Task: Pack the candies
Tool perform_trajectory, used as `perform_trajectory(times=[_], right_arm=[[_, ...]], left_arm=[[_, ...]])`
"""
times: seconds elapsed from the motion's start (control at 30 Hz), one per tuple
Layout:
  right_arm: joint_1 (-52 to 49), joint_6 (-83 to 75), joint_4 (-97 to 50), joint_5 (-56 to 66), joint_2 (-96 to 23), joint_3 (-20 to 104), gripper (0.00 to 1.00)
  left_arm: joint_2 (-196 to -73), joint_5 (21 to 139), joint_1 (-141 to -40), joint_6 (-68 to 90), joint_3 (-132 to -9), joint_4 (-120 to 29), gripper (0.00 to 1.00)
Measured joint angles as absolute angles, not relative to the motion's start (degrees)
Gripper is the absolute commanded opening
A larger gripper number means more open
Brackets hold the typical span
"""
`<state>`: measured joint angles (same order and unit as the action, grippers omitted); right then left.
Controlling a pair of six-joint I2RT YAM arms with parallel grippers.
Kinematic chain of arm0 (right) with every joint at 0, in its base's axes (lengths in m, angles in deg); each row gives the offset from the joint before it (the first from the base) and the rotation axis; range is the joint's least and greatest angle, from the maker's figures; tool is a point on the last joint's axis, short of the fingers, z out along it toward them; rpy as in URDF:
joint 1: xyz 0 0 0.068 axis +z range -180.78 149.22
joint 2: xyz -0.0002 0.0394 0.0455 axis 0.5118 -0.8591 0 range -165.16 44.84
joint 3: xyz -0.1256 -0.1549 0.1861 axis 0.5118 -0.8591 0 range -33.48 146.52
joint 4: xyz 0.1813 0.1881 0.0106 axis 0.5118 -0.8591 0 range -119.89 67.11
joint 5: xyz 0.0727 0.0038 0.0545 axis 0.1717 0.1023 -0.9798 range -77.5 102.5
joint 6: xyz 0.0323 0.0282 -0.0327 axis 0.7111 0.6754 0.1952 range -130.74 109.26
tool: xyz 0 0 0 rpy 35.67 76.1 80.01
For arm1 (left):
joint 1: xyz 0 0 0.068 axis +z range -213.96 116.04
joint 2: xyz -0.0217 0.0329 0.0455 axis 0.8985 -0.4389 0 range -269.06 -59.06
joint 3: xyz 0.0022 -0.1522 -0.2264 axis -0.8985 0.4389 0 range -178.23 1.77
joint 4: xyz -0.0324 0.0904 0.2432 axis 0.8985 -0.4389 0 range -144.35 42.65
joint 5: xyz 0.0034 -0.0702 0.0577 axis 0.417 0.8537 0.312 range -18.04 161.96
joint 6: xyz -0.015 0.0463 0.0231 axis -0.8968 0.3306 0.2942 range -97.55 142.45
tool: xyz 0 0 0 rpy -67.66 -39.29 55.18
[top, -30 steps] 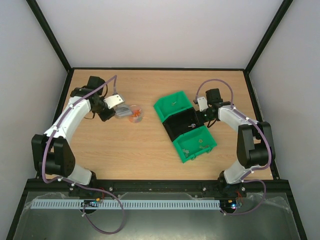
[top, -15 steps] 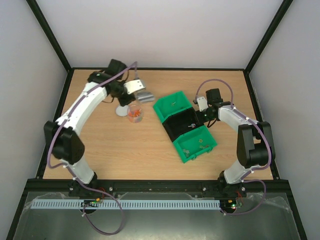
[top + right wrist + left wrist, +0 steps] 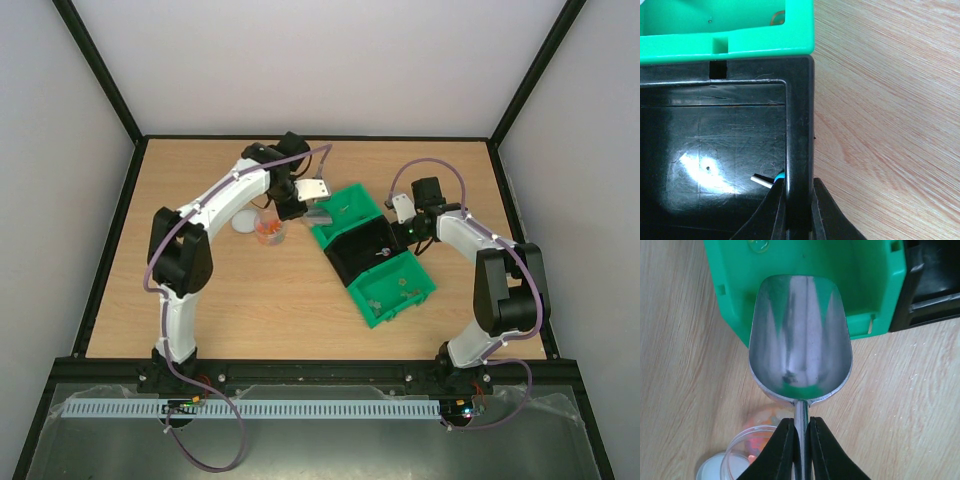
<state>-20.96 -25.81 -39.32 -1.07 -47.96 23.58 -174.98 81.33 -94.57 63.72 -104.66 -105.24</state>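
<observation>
The candies are orange and pink sweets in a clear jar. A few more lie in the near green bin. One lies in the far green bin. My left gripper is shut on the handle of a metal scoop. The scoop's bowl looks empty and hangs over the far green bin's left wall. In the top view the left gripper is at that bin's left edge. My right gripper is shut on the side wall of the black bin.
The three bins stand in a slanted row, with the black bin between the far green bin and the near green one. A white lid lies left of the jar. A small white stick with a blue end lies inside the black bin.
My left arm has swung right with the scoop, from beside the jar to the far green bin's edge. The right arm and the bins have not moved.
</observation>
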Motion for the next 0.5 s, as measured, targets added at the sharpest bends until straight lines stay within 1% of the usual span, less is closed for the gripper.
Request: perform_trajectory(times=[0.27, 0.5], right_arm=[[-20.6, -26.4, -39.3, -1.1, -48.0, 23.6, 0.01], [-19.6, -26.8, -39.3, -1.0, -48.0, 23.6, 0.01]], left_arm=[[-181.4, 78.5, -95.9, 67.0, -112.5, -110.5, 0.02], [-186.8, 79.2, -98.8, 68.1, -117.4, -111.5, 0.02]])
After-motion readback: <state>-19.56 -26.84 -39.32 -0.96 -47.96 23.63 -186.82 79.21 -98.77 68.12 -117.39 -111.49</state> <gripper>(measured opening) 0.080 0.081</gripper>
